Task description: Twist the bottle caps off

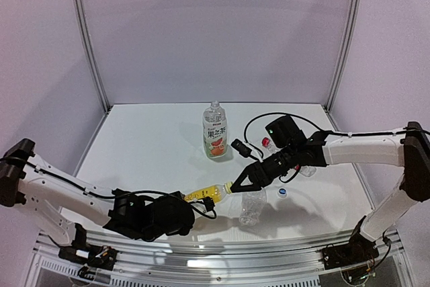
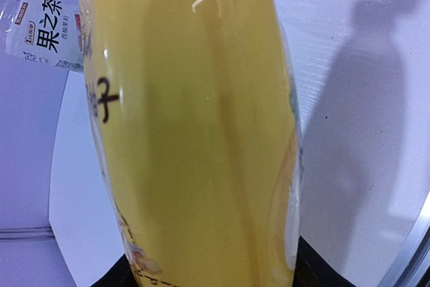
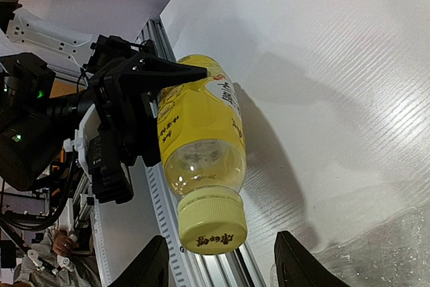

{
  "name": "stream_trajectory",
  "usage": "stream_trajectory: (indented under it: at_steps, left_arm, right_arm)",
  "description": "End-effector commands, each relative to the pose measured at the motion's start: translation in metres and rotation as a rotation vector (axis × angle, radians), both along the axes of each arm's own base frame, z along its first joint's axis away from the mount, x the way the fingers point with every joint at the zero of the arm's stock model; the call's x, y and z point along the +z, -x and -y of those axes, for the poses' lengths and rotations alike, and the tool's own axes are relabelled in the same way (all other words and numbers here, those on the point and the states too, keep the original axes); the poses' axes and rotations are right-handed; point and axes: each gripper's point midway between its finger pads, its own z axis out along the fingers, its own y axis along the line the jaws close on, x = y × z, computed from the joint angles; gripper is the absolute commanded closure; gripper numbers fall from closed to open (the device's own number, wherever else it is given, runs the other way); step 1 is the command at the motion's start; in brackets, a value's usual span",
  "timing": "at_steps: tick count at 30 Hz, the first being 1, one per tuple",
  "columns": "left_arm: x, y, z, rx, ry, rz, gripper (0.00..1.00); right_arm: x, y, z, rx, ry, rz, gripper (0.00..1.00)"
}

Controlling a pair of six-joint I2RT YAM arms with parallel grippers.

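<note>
1. My right end effector [image 3: 222, 263] stands part open, with one finger on each side of the small yellow plastic screw cap [image 3: 211, 223]. My right wrist view shows a gap on both sides, so it grips nothing.
2. That cap is screwed onto the yellow plastic drink bottle [image 3: 201, 132]. The bottle is held level over the front edge of the white tabletop [image 1: 154, 146], neck toward my right arm.
3. My left end effector [image 1: 195, 203] is clamped around the bottle's body. The right wrist view shows one black finger across the label.
4. My left wrist view is filled by the bottle's yellow wall. The cap shows only in the other two views.
5. The top view adds more:
   - a clear upright bottle with a fruit-picture label [image 1: 214, 131] farther back
   - a clear plain bottle [image 1: 252, 208] lying just beside the yellow one
   - a red cap [image 1: 267, 142] beside my right arm
   - a blue-and-white cap [image 1: 283, 193] on the tabletop
</note>
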Motion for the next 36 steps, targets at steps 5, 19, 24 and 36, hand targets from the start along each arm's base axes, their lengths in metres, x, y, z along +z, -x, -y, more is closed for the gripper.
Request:
stream_trajectory:
  at_steps: [5,19,24,36]
  left_arm:
    - [0.013,0.003,0.01,-0.019,0.049,0.009,1.0]
    - [0.02,0.006,0.008,-0.026,0.069,0.026,1.0]
    - [0.023,0.018,0.009,-0.082,0.143,-0.057,1.0]
    - [0.066,0.068,0.014,-0.343,0.429,-0.251,1.0]
  right_arm:
    - [0.005,0.005,-0.008,0.04,-0.023,0.0,0.59]
    - [0.018,0.019,-0.016,0.137,-0.107,0.063,1.0]
    - [0.028,0.037,-0.017,0.232,-0.039,0.535,1.0]
    - [-0.022,0.047,-0.013,0.575,0.342,1.483,0.94]
